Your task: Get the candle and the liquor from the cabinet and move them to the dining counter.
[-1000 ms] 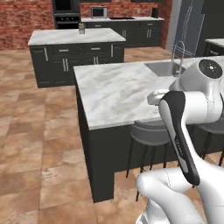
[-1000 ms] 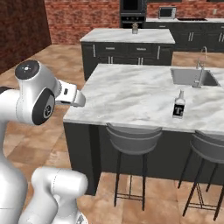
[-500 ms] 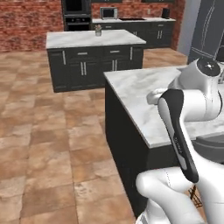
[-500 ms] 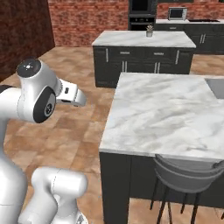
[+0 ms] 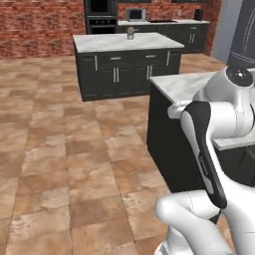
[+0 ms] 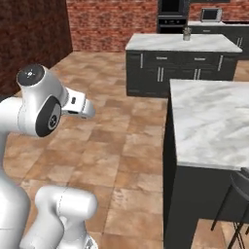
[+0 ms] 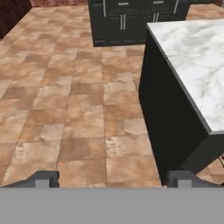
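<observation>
The jaws are seen spread wide apart with nothing between them; the gripper (image 7: 113,179) sits at the bottom of the hand view, above brown floor tiles (image 7: 74,118). The dining counter (image 7: 197,65), a white grey-veined marble top on a dark base, is found at the right of the hand view, at the right of the right base view (image 6: 209,121), and at centre right of the left base view (image 5: 187,84), partly hidden there by the white arm. A shorter marble-topped drawer cabinet (image 5: 124,42) is placed in the upper middle, with a small unclear object (image 5: 131,33) on it. A red brick wall (image 6: 112,24) is shown behind.
</observation>
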